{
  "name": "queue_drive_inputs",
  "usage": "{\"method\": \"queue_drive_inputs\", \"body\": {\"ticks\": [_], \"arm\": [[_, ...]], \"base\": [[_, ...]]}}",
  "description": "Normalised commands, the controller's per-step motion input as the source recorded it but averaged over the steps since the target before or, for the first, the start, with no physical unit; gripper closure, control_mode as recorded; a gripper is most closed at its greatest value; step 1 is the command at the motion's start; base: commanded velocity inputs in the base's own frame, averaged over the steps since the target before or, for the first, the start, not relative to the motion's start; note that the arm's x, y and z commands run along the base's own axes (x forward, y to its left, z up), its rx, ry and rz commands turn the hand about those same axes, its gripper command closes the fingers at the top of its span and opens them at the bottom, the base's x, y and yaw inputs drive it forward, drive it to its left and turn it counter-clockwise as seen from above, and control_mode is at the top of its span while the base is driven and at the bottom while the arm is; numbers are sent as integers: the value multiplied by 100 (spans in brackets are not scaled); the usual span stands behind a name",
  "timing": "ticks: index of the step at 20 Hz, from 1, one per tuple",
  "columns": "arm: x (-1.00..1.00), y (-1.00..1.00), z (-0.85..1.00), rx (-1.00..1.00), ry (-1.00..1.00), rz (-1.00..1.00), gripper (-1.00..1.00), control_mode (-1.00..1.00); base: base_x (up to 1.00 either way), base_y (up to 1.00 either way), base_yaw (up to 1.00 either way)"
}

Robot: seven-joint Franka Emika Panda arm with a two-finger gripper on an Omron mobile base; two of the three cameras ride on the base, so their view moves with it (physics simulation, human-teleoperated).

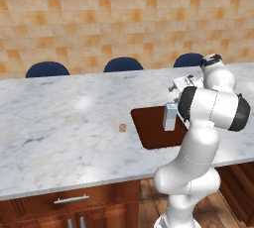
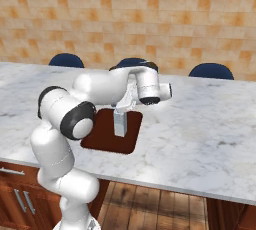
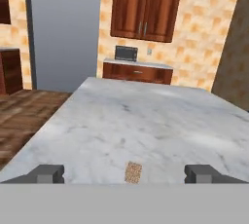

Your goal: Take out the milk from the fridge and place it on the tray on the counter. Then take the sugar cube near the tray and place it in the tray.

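Carton first: in the left base view the small pale grey-blue gabled milk carton (image 1: 170, 116) stands upright on the flat dark reddish-brown rounded-corner tray (image 1: 149, 129), long axis vertical, gable up, so the first half of the task looks done. Tray lies on the long white-and-grey marble counter (image 1: 64, 123); the tiny tan speckled sugar cube (image 1: 122, 128) sits on bare marble just left of the tray, apart from it. White arm's elbow blocks the tray's right part, gripper partly hidden behind it.

Right base view: milk upright near tray middle, wrist bent over just above and behind it, likely backing away from the release. Finger state not readable here.

Hand view: camera looks low along the counter, the two dark finger tips (image 3: 46, 173) spread wide at the bottom corners, nothing between them, so the gripper (image 3: 124, 174) is open and empty. Cube lies between the tips, just ahead, probably lined up for the next grasp. Too small to tell any axis. Tall grey fridge (image 3: 63, 33) far behind, door shut.
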Motion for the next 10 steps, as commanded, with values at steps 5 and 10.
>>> {"method": "queue_drive_inputs", "body": {"ticks": [5,10], "arm": [[-36,54,67,-17,0,0,-100,-100],[-46,98,24,-37,0,0,-100,-100]], "base": [[0,0,0],[0,0,0]]}}
